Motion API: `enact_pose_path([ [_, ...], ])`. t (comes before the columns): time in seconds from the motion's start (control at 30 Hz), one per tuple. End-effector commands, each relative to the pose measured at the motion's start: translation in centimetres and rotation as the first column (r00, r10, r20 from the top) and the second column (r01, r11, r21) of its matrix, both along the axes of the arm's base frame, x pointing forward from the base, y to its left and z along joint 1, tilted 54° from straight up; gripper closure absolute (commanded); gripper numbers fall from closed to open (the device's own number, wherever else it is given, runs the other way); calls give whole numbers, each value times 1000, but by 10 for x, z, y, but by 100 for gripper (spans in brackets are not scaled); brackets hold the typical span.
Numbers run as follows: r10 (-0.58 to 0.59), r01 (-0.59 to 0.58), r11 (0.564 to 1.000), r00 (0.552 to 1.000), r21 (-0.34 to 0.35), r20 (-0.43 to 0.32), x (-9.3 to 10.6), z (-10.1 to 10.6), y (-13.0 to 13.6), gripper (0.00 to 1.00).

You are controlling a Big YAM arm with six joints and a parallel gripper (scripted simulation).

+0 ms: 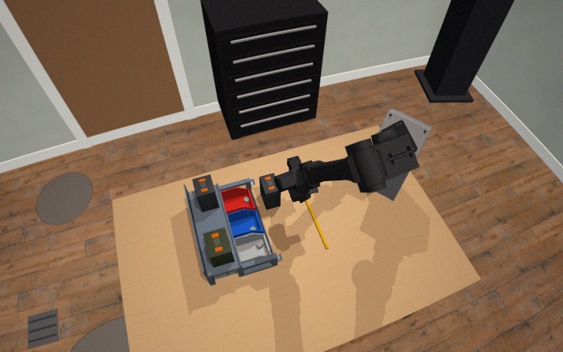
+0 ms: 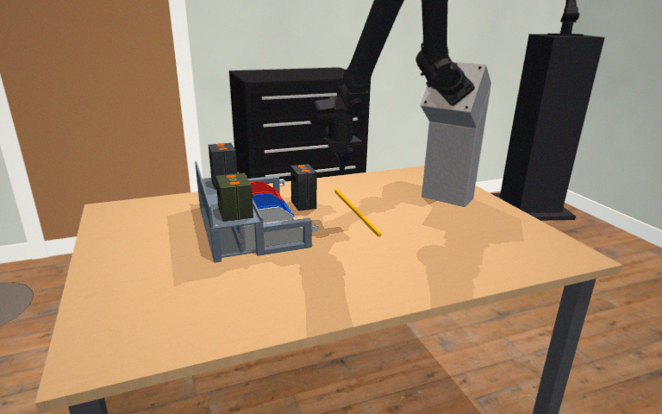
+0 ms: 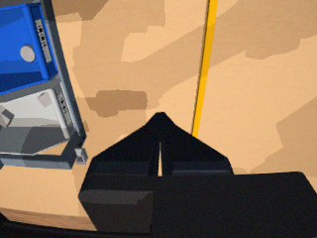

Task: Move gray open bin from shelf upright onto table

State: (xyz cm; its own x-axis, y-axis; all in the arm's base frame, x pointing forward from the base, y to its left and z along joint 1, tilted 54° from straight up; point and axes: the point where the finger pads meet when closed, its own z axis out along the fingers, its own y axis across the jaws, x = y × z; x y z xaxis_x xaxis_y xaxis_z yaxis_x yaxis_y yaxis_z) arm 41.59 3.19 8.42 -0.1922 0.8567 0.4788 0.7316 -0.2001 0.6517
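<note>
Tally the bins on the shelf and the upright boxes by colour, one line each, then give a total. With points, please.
Gray bin (image 1: 248, 250) (image 3: 30, 115): 1
Blue bin (image 1: 240, 226) (image 3: 12, 64): 1
Red bin (image 1: 233, 200): 1
Black boxes: 2
Olive green box (image 1: 221, 253) (image 2: 228, 201): 1
Total: 6

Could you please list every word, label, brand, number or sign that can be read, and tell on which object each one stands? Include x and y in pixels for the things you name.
No text can be read.
Small label (image 3: 43, 41) on the blue open bin (image 1: 244, 225) (image 2: 268, 200) (image 3: 15, 30): dark marks, too blurred to read.
Small label (image 3: 63, 106) on the gray open bin (image 1: 248, 249) (image 2: 274, 215) (image 3: 30, 141): also too blurred to read.
</note>
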Motion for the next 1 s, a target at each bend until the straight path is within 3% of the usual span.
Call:
enact_pose_path([
  [0.0,5,-5,1000,1000,6,10,13,25,9,100],
  [0.23,5,-5,1000,1000,6,13,38,62,17,100],
  [0.33,5,-5,1000,1000,7,6,41,64,18,100],
  [0.77,5,-5,1000,1000,9,-10,83,112,33,100],
  [0.97,5,-5,1000,1000,9,-4,92,128,36,100],
])
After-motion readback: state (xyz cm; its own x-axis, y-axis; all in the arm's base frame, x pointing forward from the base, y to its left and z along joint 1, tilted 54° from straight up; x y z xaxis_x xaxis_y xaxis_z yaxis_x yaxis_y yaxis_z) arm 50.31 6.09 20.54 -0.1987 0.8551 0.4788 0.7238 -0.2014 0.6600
